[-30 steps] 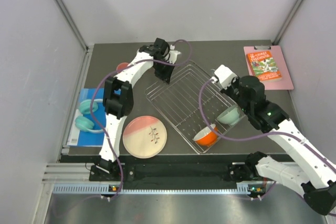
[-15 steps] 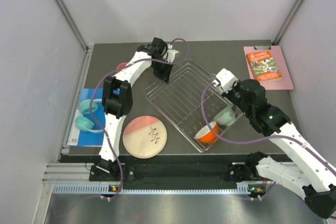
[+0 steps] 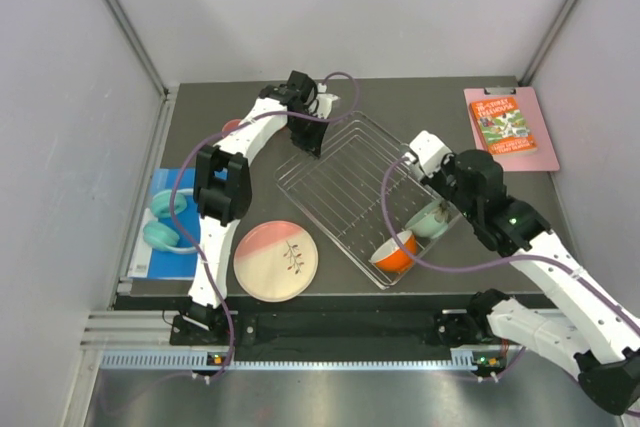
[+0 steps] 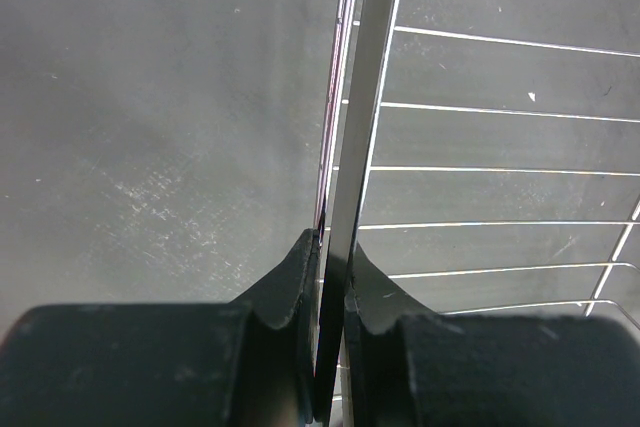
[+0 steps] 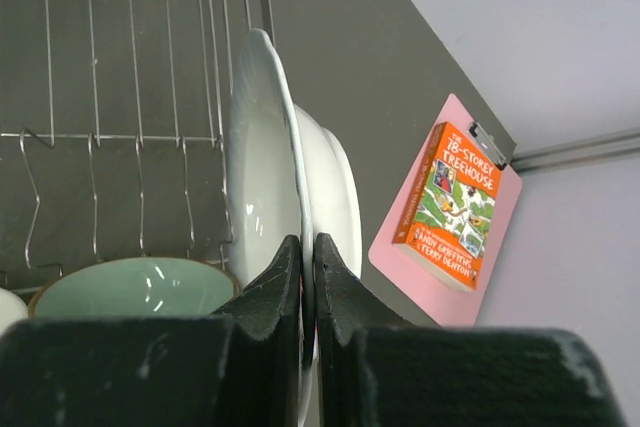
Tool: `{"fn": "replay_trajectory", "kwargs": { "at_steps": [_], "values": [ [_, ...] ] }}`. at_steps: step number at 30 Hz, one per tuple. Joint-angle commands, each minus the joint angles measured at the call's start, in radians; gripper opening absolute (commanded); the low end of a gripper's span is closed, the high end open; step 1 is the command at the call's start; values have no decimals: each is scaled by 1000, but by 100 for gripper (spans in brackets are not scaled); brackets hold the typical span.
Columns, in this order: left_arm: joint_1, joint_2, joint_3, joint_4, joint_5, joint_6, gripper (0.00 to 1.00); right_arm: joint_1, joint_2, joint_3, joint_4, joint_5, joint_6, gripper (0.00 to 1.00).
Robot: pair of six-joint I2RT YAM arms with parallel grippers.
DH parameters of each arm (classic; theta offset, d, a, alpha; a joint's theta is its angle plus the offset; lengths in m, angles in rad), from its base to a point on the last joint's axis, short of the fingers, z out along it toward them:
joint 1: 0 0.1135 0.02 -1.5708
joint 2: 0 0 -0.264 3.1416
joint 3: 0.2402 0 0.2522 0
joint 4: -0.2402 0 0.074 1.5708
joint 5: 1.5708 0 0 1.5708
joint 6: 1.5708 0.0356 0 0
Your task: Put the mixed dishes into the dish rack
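So the left gripper sits at the upper-left side of the dish rack. Its black fingers are pinched shut on a thin, mirror-shiny strip that looks like the rack's raised rim. Skinny chrome wires run off it to the right in neat parallel lines, over the scuffed dark grey table.

The right gripper is clamped tight on the rim of the pale grey-white plate. It's glossy, with a softly wavy edge, and stands on edge at the rack's right end, centre-right in the overhead view.

Just below it, in the lower left of the wrist view, is the mint-green bowl, smooth and round, tipped on its side, inside the rack. The orange bowl, white inside, sits tilted in the rack's bottom corner.

The pink-and-cream plate with the twig motif lies flat on the table, lower left of the rack.

Off to the sides: teal headphones on a blue book at far left, and a pink clipboard with an orange paperback at upper right.
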Motion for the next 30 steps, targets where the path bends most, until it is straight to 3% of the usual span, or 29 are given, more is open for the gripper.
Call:
{"fn": "replay_trajectory", "kwargs": {
  "at_steps": [1,11,13,18,19,23,28,30],
  "values": [
    [48,72,-37,56,-98,-82,11,-27,49,-3,187,-104,18,0],
    [48,50,-73,67,-100,-53,13,-55,122,-5,212,-113,41,2],
    [49,50,-74,67,-100,-51,14,-57,117,-10,182,-121,47,17],
    [49,49,-70,58,-106,-45,18,-57,97,-5,84,-115,83,40],
    [49,50,-68,55,-106,-44,18,-57,94,-2,70,-112,100,50],
    [52,50,-54,41,-107,-42,18,-57,68,27,10,-90,162,61],
    [55,47,-56,23,-124,-36,18,-55,10,66,-93,-81,235,99],
    [60,44,-60,20,-127,-35,18,-57,-9,92,-153,-88,269,100]
  ]
}}
